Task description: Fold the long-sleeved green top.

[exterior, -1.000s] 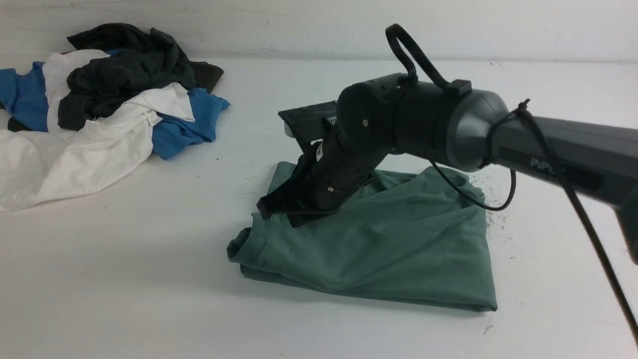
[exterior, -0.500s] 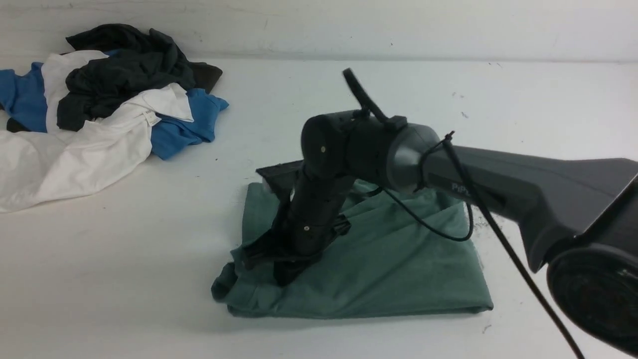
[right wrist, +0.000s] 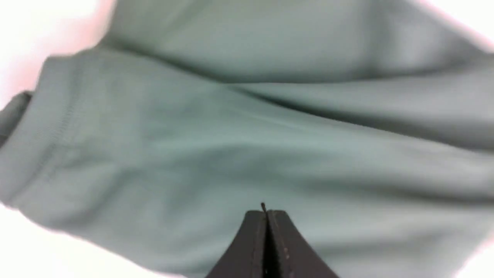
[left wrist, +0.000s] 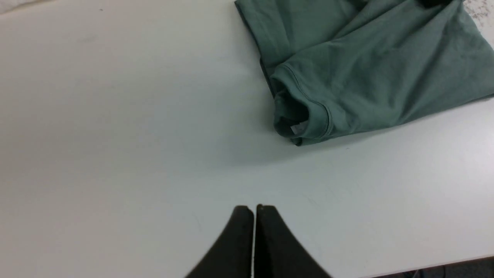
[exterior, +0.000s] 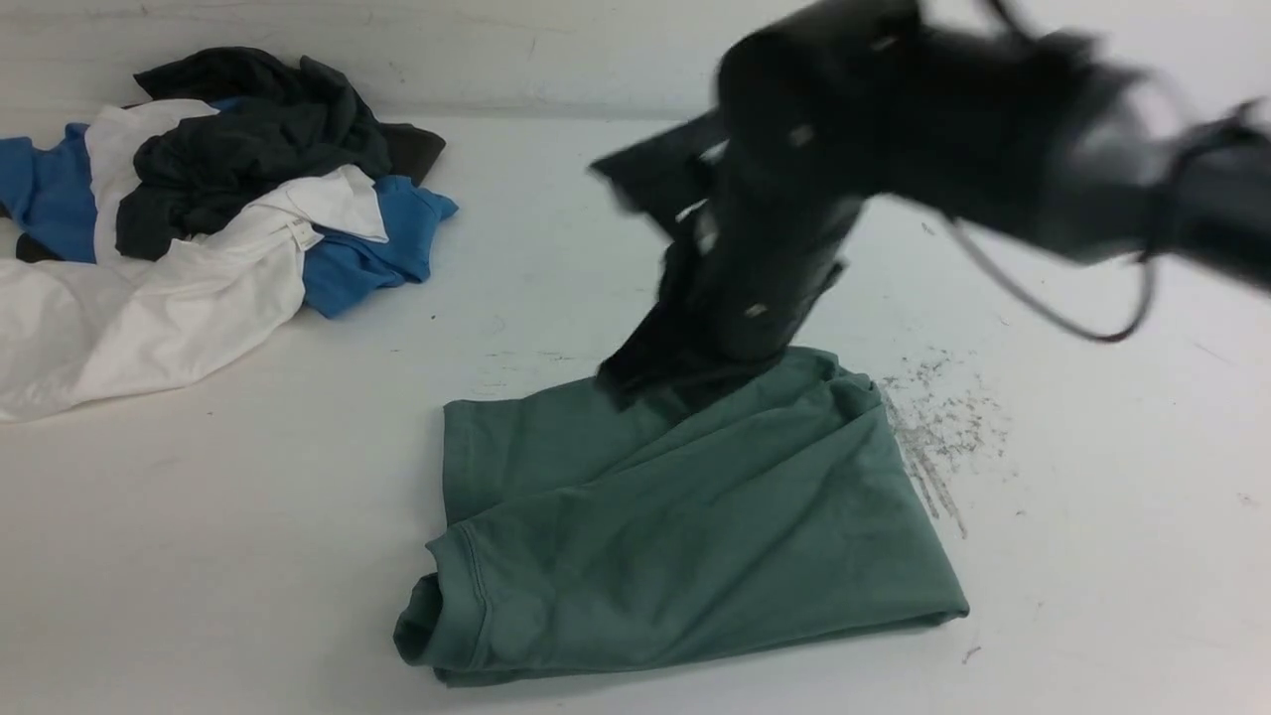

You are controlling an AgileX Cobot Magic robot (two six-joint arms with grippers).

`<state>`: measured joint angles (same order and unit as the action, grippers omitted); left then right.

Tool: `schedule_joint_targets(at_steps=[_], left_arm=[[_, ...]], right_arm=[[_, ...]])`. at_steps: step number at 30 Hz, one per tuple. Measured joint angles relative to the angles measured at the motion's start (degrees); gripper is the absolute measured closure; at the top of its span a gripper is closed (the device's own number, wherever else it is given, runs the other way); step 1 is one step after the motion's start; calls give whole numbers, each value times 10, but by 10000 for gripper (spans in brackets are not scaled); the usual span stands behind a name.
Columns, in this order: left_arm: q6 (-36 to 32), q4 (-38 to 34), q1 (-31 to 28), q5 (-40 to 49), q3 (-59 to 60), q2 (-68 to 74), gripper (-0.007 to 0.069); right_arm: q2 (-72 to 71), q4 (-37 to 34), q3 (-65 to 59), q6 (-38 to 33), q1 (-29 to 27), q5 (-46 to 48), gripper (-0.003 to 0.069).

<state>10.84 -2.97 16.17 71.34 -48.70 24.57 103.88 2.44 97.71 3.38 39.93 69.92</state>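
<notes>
The green long-sleeved top (exterior: 685, 526) lies folded into a rough rectangle on the white table, with its collar and white neck label (left wrist: 295, 127) at the near left corner. My right gripper (exterior: 635, 367) hangs blurred over the top's far edge. In the right wrist view the right gripper (right wrist: 265, 212) is shut, with the green cloth (right wrist: 247, 135) filling the view beneath it and none of it between the jaws. My left gripper (left wrist: 254, 208) is shut and empty over bare table, well apart from the top (left wrist: 366, 65). It does not show in the front view.
A heap of blue, white and black garments (exterior: 199, 218) lies at the far left. Grey scuff marks (exterior: 933, 417) speckle the table right of the top. The table's front edge (left wrist: 444, 266) runs close to my left gripper.
My right arm has risen and swung back off the top, which it was pressing half a second ago. The top has shifted toward the near left and lies flatter.
</notes>
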Motion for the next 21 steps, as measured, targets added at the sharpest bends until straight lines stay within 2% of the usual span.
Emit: schedule_joint_targets(at_steps=[1,3,7,10,12,14,18,21], left_arm=[[0,0,0,-5,0,0,629],[0,0,0,-12,0,0,629],[0,0,0,-42,0,1,629],[0,-2,0,-66,0,7,629],[0,-1,0,-84,0,21,629],[0,0,0,-93,0,29,629],[0,2,0,-106,0,64,629],[-4,2,0,-113,0,93,629]], right_arm=[[-68,21,-41,13,-17,2,673],[-113,33,-70,23,-28,3,673],[-314,61,-215,70,-80,-62,673],[-434,64,-333,60,-89,-133,673],[-533,52,-424,48,-89,-212,673],[-577,49,-472,52,-89,-258,673],[-783,72,-598,106,-89,-430,673],[-920,119,-638,138,-89,-481,673]])
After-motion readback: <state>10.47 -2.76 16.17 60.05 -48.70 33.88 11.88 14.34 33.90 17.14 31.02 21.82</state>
